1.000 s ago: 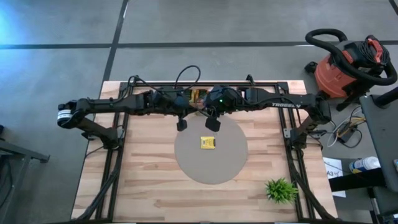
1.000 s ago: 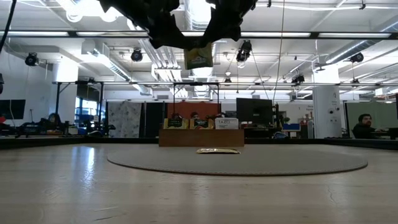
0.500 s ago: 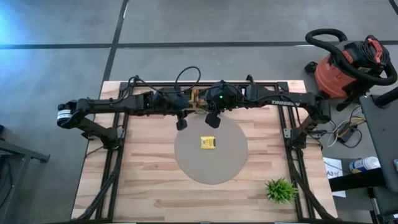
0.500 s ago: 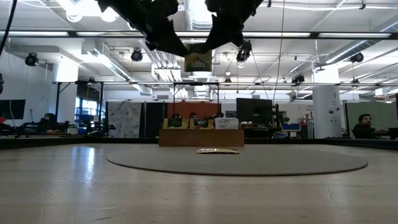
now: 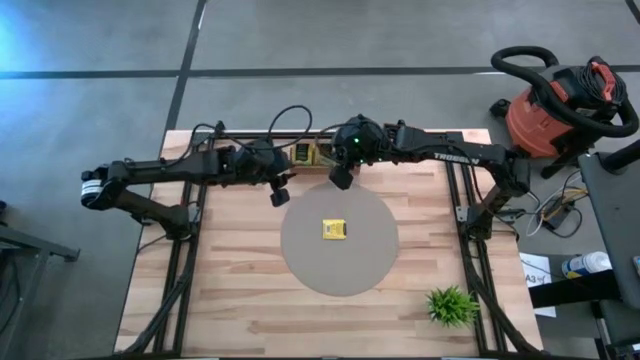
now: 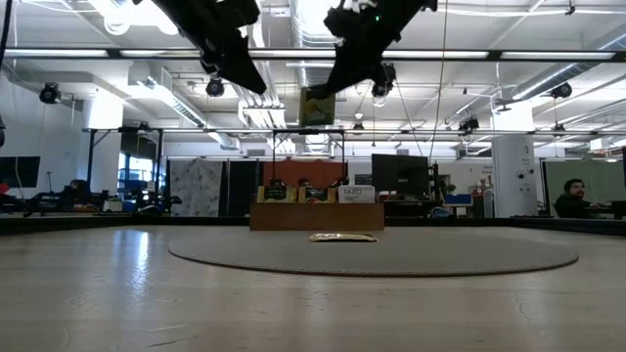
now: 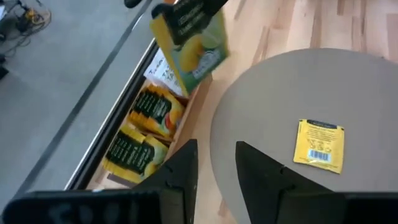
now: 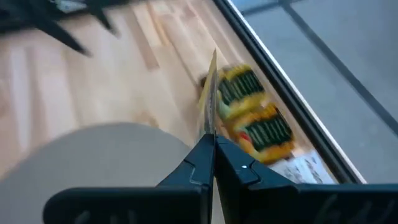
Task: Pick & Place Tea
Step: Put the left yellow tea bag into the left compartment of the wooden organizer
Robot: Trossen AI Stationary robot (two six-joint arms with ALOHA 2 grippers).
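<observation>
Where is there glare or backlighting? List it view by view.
High view: pale glare on the floor at the top-left corner; low view: ceiling lights backlight the right gripper and its tea packet, darkening them; left wrist view: even light on the mat.

Open-plan industrial lab: exposed ceiling ducts (image 6: pixel 293 93), concrete floor (image 5: pixel 300 35), shop vacuum (image 5: pixel 560 110), monitors (image 6: pixel 399 176)

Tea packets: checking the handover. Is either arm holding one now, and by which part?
The right gripper pinches a yellow tea packet by one edge. The left gripper is open, empty.
</observation>
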